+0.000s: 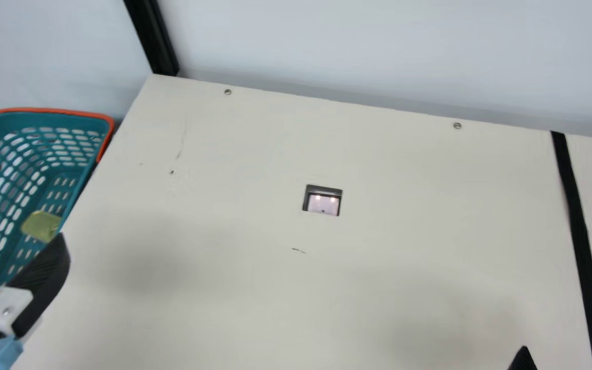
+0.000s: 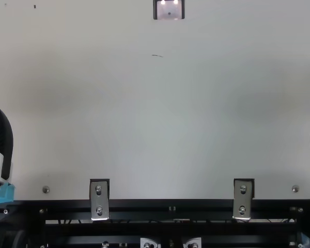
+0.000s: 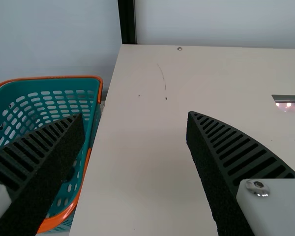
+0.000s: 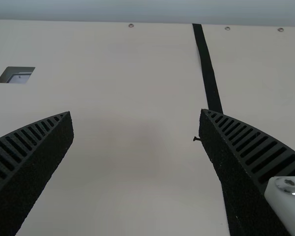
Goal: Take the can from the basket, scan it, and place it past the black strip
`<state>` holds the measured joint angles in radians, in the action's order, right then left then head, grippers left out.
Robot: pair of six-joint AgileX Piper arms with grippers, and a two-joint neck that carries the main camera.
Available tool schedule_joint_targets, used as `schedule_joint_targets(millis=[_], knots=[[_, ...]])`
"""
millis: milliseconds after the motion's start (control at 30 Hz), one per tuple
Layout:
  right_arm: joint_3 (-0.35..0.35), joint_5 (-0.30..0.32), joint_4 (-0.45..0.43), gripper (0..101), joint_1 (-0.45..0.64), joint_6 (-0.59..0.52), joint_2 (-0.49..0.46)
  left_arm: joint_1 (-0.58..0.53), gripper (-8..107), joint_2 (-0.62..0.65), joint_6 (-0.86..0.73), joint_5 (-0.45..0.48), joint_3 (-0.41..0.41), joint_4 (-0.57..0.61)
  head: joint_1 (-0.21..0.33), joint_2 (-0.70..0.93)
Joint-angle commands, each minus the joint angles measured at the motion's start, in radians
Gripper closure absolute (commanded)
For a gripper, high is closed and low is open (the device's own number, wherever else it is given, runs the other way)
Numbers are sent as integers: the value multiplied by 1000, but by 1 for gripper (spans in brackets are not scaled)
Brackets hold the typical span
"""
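Observation:
My left gripper [image 1: 21, 246] is at the left of the main view, in front of the teal basket [image 1: 82, 180], fingers wide apart. In its wrist view the left gripper [image 3: 136, 115] stands open with nothing between its fingers. A yellowish can [image 1: 41, 226] lies inside the basket. The right gripper [image 1: 523, 359] shows as a fingertip at the main view's bottom right; by its wrist view the right gripper [image 4: 136, 113] is open and holds nothing. The scanner window [image 1: 322, 200] is set in the table, and the black strip [image 1: 581, 231] runs along the right side.
The cream table [image 1: 255, 154] spreads between the basket and the strip, with screws [image 1: 457, 125] along its far edge. A black post [image 1: 154, 38] rises at the far left corner. Metal brackets [image 2: 99, 199] sit at the near edge in the top view.

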<state>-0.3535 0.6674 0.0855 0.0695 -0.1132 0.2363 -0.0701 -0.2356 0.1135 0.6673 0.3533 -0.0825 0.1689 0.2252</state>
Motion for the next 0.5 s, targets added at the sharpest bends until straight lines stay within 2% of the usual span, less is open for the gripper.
schedule_joint_targets(millis=[0, 467], knots=[[0, 0, 0, 0, 0, 0, 0, 0, 9, 0, 0, 0, 0, 0, -1, 31], [0, 0, 0, 0, 0, 0, 0, 0, 9, 0, 0, 0, 0, 0, 37, 184]])
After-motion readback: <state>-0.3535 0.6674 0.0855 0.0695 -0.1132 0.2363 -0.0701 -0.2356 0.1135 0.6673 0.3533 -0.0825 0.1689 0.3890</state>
